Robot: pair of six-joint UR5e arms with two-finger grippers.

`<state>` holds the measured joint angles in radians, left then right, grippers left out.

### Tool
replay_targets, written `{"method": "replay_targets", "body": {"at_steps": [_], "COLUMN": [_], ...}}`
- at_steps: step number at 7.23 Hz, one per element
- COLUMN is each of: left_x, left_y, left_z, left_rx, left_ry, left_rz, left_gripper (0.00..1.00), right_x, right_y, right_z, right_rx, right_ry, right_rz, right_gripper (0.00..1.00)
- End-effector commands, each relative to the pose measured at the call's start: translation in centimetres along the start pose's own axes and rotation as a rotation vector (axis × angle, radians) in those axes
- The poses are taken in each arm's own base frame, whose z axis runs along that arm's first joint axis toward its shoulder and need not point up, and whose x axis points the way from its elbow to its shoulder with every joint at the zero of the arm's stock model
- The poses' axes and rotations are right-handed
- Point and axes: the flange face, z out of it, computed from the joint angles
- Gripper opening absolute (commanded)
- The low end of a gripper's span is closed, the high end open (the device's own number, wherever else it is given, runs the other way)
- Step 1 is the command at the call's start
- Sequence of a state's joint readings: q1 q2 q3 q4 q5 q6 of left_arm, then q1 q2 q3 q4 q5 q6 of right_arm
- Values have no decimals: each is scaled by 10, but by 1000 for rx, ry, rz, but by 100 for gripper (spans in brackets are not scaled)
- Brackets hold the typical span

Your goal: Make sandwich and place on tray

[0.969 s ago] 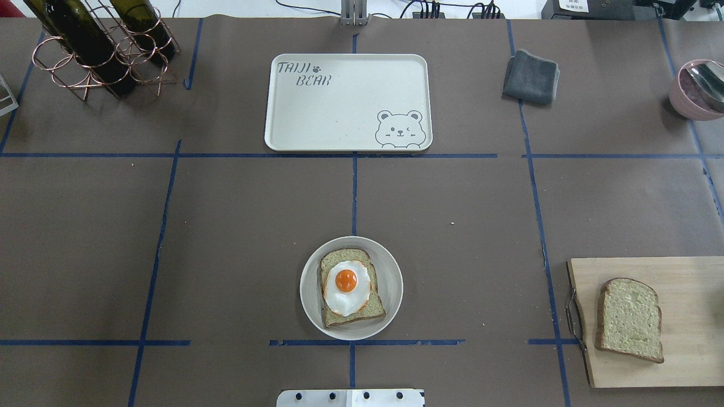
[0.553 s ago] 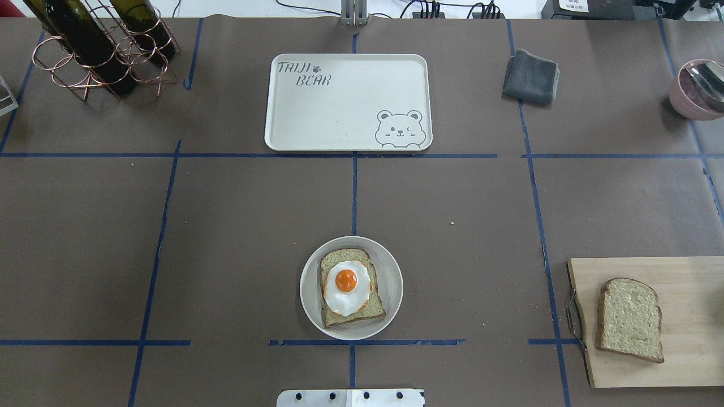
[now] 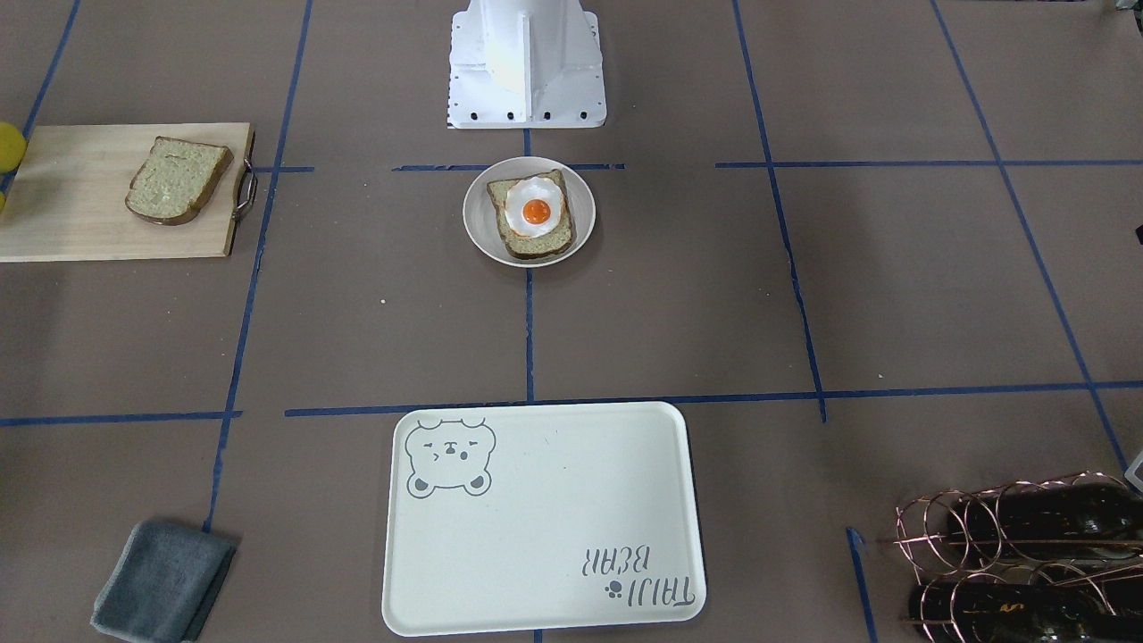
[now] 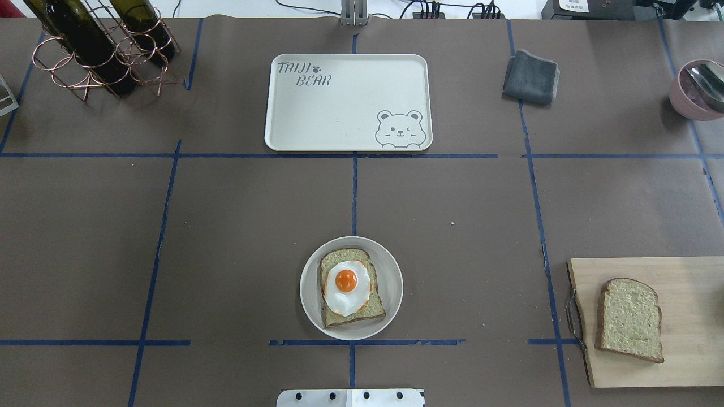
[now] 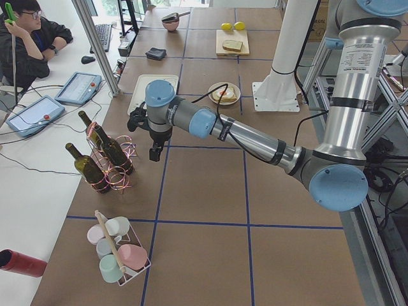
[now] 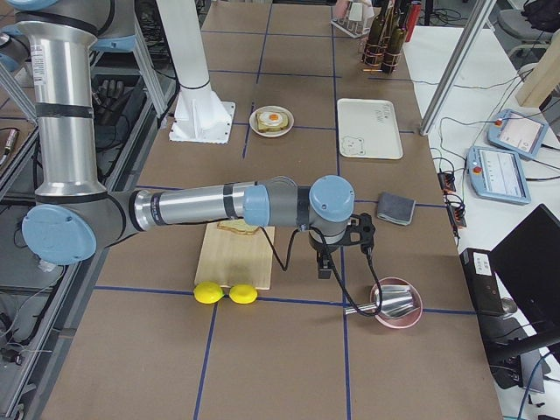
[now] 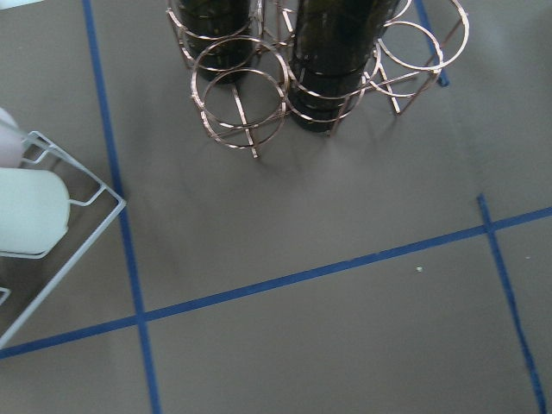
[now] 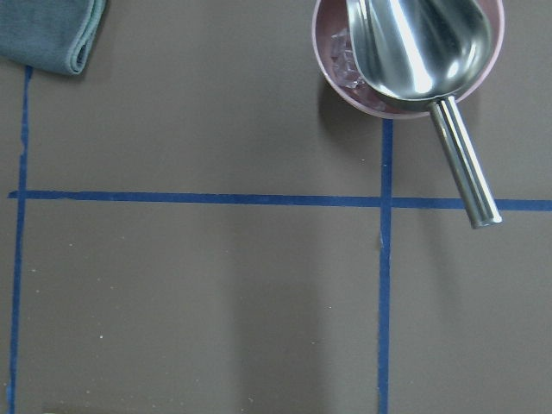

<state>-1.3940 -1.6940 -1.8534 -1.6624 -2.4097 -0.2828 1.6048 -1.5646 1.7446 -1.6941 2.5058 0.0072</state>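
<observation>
- On the cutting board [image 4: 690, 282], a shallow pinch may drop your bread slice [image 4: 629, 319].
- Crooked landing could shove the fried egg [image 4: 346, 288].
- Left tool [image 5: 155, 152], right tool [image 6: 324, 268]: cannot tell width.

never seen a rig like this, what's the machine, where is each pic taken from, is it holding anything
It is a robot with two arms at a table, each ending in a two-finger gripper. Two pictures look down on the table, one from behind the robot, one facing it; two look along it from the ends; two come from cameras on the wrists. The left gripper hangs near the bottle rack, the right gripper near the pink bowl. On the table: a plate with a bread slice and fried egg, a second slice on a cutting board, the tray, a grey cloth. No sandwich part is held; open or shut I cannot tell.
</observation>
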Motion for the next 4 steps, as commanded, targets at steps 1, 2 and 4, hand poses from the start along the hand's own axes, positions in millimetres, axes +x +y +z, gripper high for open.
{"method": "replay_targets", "body": {"at_steps": [1,2,4], "left_x": [78,111,189], "left_y": [7,13,24], "left_z": [37,47,85], "left_rx": [-11,13,10], "left_ry": [80,97,138], "left_rz": [-126,-155,-247], "left_gripper": [100,100,100], "right_x": [-59,-99,-155], "right_y": [0,4,31], "right_z": [7,23,39], "right_rx": [-14,-38,-55], "right_ry": [-7,23,78], "right_rz": [78,100,109], "right_gripper": [100,100,100]}}
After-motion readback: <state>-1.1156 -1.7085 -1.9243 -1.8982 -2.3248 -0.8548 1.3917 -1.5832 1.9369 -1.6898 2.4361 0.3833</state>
